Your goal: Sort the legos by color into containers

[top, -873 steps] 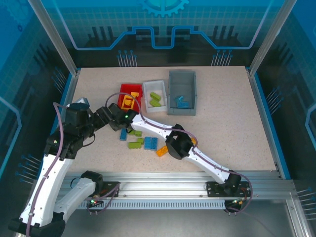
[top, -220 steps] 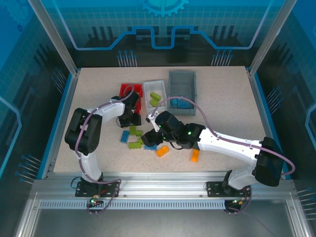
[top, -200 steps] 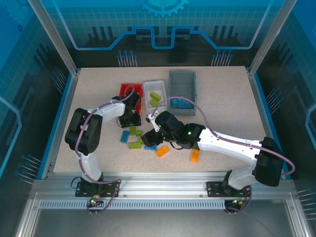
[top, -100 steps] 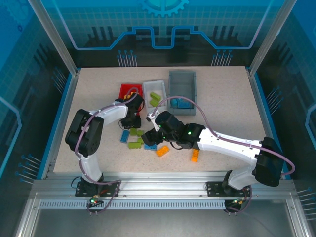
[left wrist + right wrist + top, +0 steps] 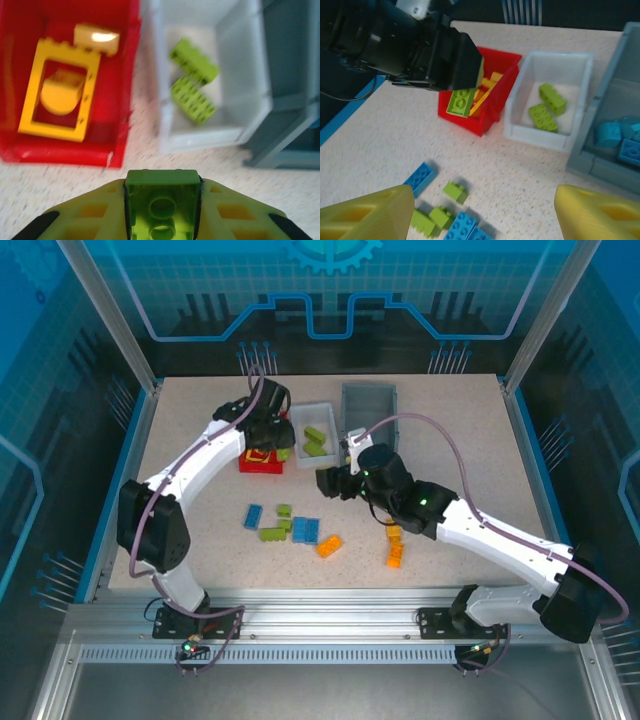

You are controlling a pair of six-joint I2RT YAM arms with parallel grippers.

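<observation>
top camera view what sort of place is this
Probably a robotics lab work cell: aluminium frame and blue panels enclose a speckled table, with robot arms bolted to a rail.

Bright, even overhead light is falling on the speckled beige worktop [image 5: 450,440], leaving soft, short shadows. The left wrist view is blurring, glare flaring on a yellow plastic brick [image 5: 97,37], the lime green plastic brick [image 5: 162,210] nearest the lens softening. The yellow fingers [image 5: 370,212] of the right end effector [image 5: 485,200] are sitting out of focus.
</observation>
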